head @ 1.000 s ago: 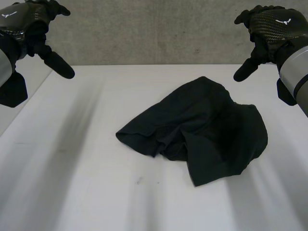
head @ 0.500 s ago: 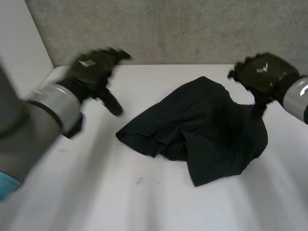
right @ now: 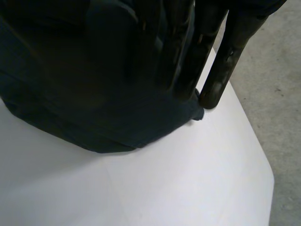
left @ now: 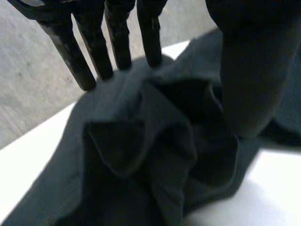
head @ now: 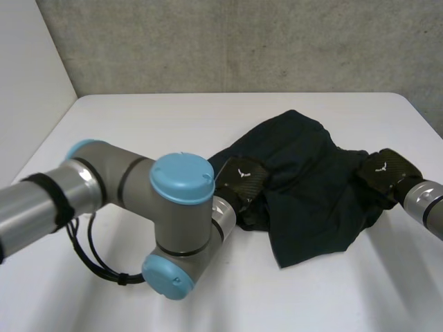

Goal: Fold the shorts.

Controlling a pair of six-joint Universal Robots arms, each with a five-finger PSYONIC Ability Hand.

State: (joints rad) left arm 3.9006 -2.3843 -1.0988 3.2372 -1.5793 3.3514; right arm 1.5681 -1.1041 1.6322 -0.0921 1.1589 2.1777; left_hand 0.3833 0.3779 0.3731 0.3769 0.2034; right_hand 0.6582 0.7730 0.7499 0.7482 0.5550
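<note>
Black shorts (head: pixel 304 187) are lying crumpled on the white counter (head: pixel 138 124), a bit right of centre in the head view. The left hand (head: pixel 241 181) is down on the shorts' left edge, near the middle of the frame, and its grey arm (head: pixel 118 190) stretches across the lower left.

From the left wrist camera the left fingers (left: pixel 117 37) are straight with their tips on the cloth. The thumb (left: pixel 247 80) is planted on the fabric apart from them, and a bunched ridge of cloth sits in between. It's not pinched, so that hand is spread wide with nothing in its grasp.

The right hand (head: pixel 383 171) sits on the shorts' right edge, over at the right of the frame. The right fingers (right: pixel 221 70) are straight too. Most of them rest on the hem, and the outermost one touches bare counter just beside a corner of the cloth. Nothing gripped there either.
</note>
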